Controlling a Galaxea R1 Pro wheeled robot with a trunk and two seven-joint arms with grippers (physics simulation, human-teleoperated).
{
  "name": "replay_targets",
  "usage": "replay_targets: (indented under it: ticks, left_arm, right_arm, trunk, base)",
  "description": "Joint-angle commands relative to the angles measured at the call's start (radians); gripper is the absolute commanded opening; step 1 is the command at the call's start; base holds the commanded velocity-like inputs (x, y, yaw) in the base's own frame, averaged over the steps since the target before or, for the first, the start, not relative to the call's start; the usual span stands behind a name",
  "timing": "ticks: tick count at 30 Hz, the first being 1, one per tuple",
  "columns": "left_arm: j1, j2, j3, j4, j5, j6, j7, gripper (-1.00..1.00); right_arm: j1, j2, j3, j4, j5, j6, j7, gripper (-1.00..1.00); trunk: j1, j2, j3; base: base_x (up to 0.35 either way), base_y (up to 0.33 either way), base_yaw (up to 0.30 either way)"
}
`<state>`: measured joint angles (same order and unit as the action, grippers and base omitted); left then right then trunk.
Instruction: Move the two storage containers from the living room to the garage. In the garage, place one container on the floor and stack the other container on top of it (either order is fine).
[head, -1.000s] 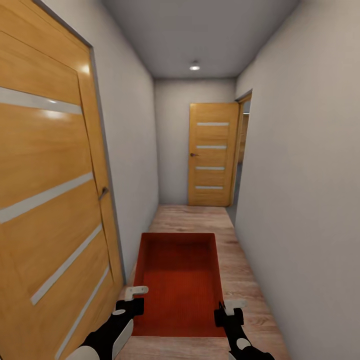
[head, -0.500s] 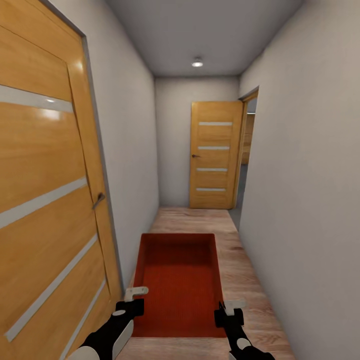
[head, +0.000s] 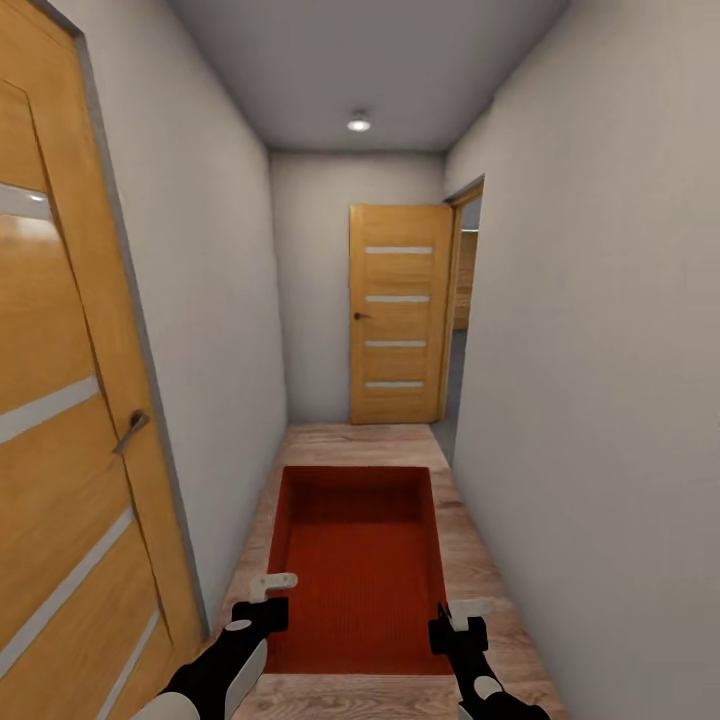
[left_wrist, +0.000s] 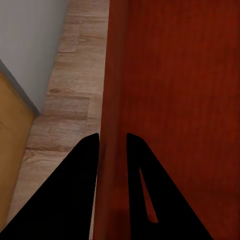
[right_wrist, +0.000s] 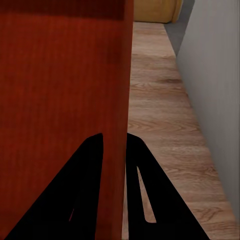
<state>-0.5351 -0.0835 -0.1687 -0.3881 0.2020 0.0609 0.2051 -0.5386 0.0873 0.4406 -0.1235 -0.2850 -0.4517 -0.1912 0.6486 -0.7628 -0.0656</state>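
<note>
Transit stage, corridor w/ wood doors. One storage container (head: 358, 565) was held over the plank floor (head: 480, 560): left gripper (head: 262, 597) and right gripper (head: 462, 620) each clamped a side wall. Garage not reached; stacking remained, by judgement.

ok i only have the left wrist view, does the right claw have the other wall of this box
Observer: Yes, the right claw straddles the storage container's right wall, a finger on each side.
Operator: whats ahead
Observer: A narrow hallway; a wooden door stands open at the far end on the right.
Operator: anything on my left
Observer: A closed wooden door close beside the left claw.
</note>
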Motion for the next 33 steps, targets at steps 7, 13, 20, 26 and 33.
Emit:
replay_targets:
  ticks: [7, 13, 20, 26, 33]
  left_arm:
    - [0.0, 0.002, -0.002, 0.001, 0.01, 0.007, 0.023, -1.0]
    - [0.0, 0.003, -0.002, 0.001, 0.01, 0.007, 0.023, -1.0]
    - [0.0, 0.004, 0.0, 0.003, 0.015, 0.007, 0.023, -1.0]
    - [0.0, 0.004, 0.0, 0.003, 0.016, 0.007, 0.023, -1.0]
    - [0.0, 0.004, 0.0, 0.003, 0.017, 0.007, 0.023, -1.0]
  right_arm:
    - [-0.001, -0.008, -0.002, -0.001, -0.017, -0.061, -0.059, -1.0]
    - [-0.001, -0.009, -0.002, -0.001, -0.019, -0.06, -0.059, -1.0]
    - [-0.001, -0.008, -0.002, -0.001, -0.017, -0.061, -0.059, -1.0]
    - [-0.001, -0.009, -0.002, -0.001, -0.018, -0.061, -0.059, -1.0]
    - [-0.001, -0.008, -0.002, -0.001, -0.013, -0.061, -0.059, -1.0]
  trunk:
    - [0.001, -0.001, -0.002]
    - [0.001, -0.001, -0.002]
    - [0.001, -0.001, -0.002]
    - [0.001, -0.001, -0.002]
    - [0.001, -0.001, -0.002]
  base:
    - [0.322, 0.0, -0.007]
    - [0.322, 0.0, 0.0]
    - [0.322, 0.0, 0.0]
    - [0.322, 0.0, 0.0]
    - [0.322, 0.0, 0.0]
